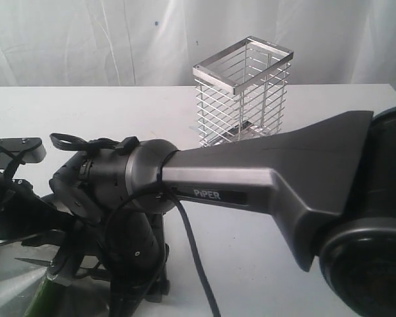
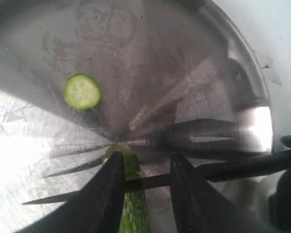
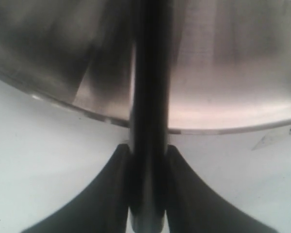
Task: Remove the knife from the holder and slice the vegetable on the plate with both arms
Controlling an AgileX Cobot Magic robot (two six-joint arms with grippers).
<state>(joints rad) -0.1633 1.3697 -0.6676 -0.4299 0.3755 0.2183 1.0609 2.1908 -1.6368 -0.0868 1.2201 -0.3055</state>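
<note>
The vegetable, a dark green cucumber (image 2: 136,204), lies on the steel plate (image 2: 194,53) between the two fingers of my left gripper (image 2: 147,158). The gripper is open: the cucumber rests against one finger (image 2: 109,194) and a gap shows to the other. One cut round slice (image 2: 82,91) lies apart on the plate. The knife's dark blade (image 2: 153,181) crosses the cucumber near its cut end. My right gripper (image 3: 146,148) is shut on the knife's black handle (image 3: 148,97), just outside the plate's rim (image 3: 223,129). The wire holder (image 1: 244,92) stands empty at the back.
The right arm (image 1: 264,175) reaches across the white table (image 1: 251,264) from the right to the plate (image 1: 6,284) at the front left, hiding much of it. A white curtain hangs behind the table. The cucumber (image 1: 43,297) shows at the lower left edge.
</note>
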